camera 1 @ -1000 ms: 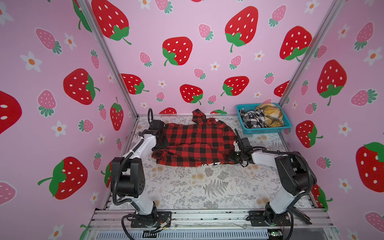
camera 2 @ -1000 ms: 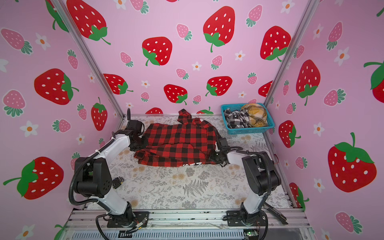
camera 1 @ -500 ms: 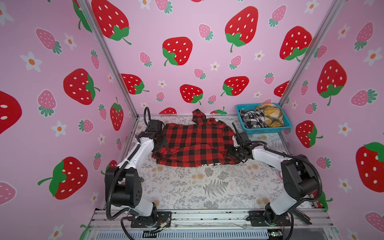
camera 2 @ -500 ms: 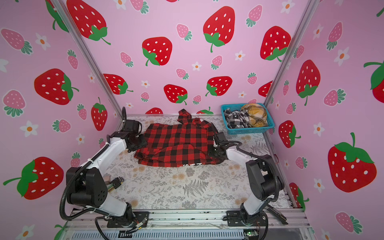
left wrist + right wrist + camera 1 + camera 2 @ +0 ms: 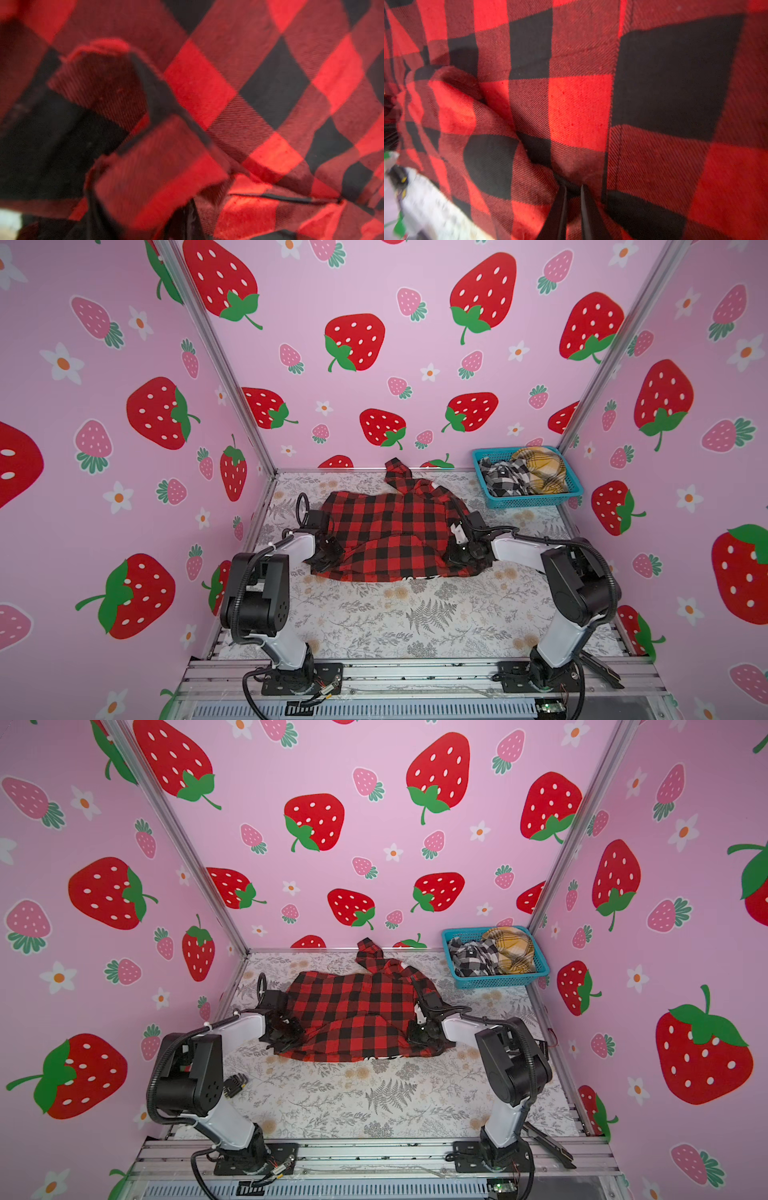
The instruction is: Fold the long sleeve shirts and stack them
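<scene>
right gripper (image 5: 573, 188) narrow, pinching a fold of the red-and-black check shirt (image 5: 386, 526), left gripper (image 5: 330, 549) closed at its left edge, hold on cloth not discernible; shirt lies rumpled, spread mid-table toward the far wall on the floral table cover (image 5: 415, 614), pink strawberry walls (image 5: 374, 294) around.

This looks like a robot test booth, maybe in a lab. Pink walls (image 5: 374, 290) with big strawberry pictures stand on three sides of a small table (image 5: 415, 614) with a leafy cover. Shiny metal posts (image 5: 226, 377) run up the corners. The left arm (image 5: 257, 593) and the right arm (image 5: 577, 585), both white and black, are bolted to a metal rail (image 5: 415, 676) at the front, with black cables (image 5: 235, 614) along them.
</scene>
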### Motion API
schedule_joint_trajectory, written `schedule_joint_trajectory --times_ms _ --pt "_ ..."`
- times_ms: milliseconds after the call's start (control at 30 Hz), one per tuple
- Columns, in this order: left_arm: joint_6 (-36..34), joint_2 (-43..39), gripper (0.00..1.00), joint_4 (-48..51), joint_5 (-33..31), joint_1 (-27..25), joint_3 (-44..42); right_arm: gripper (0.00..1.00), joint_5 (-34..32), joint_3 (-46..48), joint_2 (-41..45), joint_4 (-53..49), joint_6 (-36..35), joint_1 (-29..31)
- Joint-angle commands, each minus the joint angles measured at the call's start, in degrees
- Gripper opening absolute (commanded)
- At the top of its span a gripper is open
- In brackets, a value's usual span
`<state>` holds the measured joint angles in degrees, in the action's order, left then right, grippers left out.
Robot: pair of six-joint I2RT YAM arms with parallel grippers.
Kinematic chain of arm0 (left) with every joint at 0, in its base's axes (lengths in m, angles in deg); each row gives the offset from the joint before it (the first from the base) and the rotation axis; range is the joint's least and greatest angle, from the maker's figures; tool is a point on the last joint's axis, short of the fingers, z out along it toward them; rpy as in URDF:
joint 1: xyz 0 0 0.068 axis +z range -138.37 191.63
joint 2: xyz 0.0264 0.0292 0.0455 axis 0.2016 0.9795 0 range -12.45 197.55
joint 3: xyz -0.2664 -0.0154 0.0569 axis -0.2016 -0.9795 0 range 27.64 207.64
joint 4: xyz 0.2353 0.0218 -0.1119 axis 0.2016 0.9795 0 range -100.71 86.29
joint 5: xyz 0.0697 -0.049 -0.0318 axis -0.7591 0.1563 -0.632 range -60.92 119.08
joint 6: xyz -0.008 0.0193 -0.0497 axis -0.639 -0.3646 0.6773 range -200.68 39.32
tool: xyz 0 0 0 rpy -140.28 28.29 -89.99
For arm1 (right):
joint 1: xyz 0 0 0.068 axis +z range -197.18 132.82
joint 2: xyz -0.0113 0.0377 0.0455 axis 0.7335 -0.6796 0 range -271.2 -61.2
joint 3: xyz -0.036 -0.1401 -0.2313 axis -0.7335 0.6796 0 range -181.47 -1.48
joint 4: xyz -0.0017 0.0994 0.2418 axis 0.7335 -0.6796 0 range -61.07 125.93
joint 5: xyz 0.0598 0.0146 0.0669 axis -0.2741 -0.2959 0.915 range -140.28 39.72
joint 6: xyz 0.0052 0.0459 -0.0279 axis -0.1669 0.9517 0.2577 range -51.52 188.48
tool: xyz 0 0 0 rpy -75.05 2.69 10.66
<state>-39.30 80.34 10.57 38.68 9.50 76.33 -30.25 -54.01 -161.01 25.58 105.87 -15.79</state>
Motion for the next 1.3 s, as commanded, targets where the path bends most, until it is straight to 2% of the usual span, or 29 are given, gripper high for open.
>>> schedule_joint_trajectory --times_ms 0,133,233,267,300,367,400,467,567,700,767,867,1000,1133,1267 --pt "3.3 -6.8 0.0 1.6 4.1 0.9 -8.5 0.17 6.1 5.3 4.2 -3.2 -0.2 1.3" --pt "3.0 -20.3 0.0 7.2 4.1 -0.8 -12.6 0.17 6.4 9.4 10.8 -6.4 -0.1 4.0" --pt "0.4 -25.1 0.0 11.5 3.8 -1.0 -8.3 0.17 3.1 7.3 15.0 -11.9 -0.2 4.0" --pt "-1.6 -25.4 0.04 12.5 3.1 -0.9 -5.1 0.18 0.5 4.5 16.0 -14.4 -1.0 3.8" --pt "-3.8 -24.7 0.2 13.1 2.3 -0.8 -1.4 0.21 -2.3 0.9 16.4 -17.1 -1.9 3.5" --pt "-7.8 -20.7 0.34 13.6 4.4 1.2 6.3 0.27 -6.3 -6.8 16.1 -20.8 -4.4 2.7" --pt "-9.6 -17.7 0.37 12.9 7.1 2.5 10.6 0.32 -8.6 -10.7 15.4 -21.9 -5.4 2.2" --pt "-11.0 -11.5 0.51 11.4 7.5 4.3 17.7 0.45 -11.4 -16.8 13.7 -21.8 -6.8 1.1" --pt "-11.2 1.6 0.56 13.0 8.0 7.8 29.8 0.64 -12.8 -23.1 9.9 -18.4 -7.8 -0.8" --pt "-11.6 18.7 0.6 18.5 8.6 10.2 46.5 0.74 -10.5 -30.8 1.0 -14.5 -8.8 -3.9" --pt "-12.2 24.7 0.64 20.5 8.1 10.2 52.8 0.77 -8.6 -36.4 -5.0 -15.5 -10.2 -5.1" --pt "-12.9 31.7 0.64 21.9 7.7 10.1 59.7 0.8 -8.0 -43.9 -13.1 -18.8 -13.1 -6.0" --pt "-14.6 38.8 0.63 24.2 8.2 10.0 65.6 0.8 -9.5 -49.1 -20.5 -21.9 -16.1 -7.2" --pt "-14.8 41.1 0.59 24.0 10.0 9.2 65.7 0.8 -9.8 -50.6 -24.5 -23.3 -17.3 -8.6" --pt "-13.6 39.6 0.52 22.7 11.1 8.6 62.4 0.8 -9.4 -50.9 -26.8 -24.2 -18.0 -9.6"
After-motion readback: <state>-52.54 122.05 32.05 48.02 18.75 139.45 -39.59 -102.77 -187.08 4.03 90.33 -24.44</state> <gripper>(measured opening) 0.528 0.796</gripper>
